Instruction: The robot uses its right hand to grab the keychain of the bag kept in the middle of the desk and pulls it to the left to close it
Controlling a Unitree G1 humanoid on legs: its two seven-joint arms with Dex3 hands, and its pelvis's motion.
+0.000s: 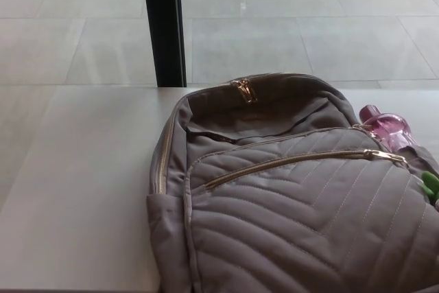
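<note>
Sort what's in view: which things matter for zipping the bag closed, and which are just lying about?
For the job:
- backpack, its front pocket open
- gold zipper pull on that pocket

Lying about:
- pink bottle at the bag's right side
- green object at the picture's right edge
- black post behind the desk

Neither robot hand shows.

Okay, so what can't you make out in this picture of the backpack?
Head view throughout.
The backpack: bottom and right side cut off by the picture's edges.
The pink bottle: lower part hidden behind the backpack.
The green object: cut by the right edge, too little to identify.
The robot's hands: neither is in the frame.
</note>
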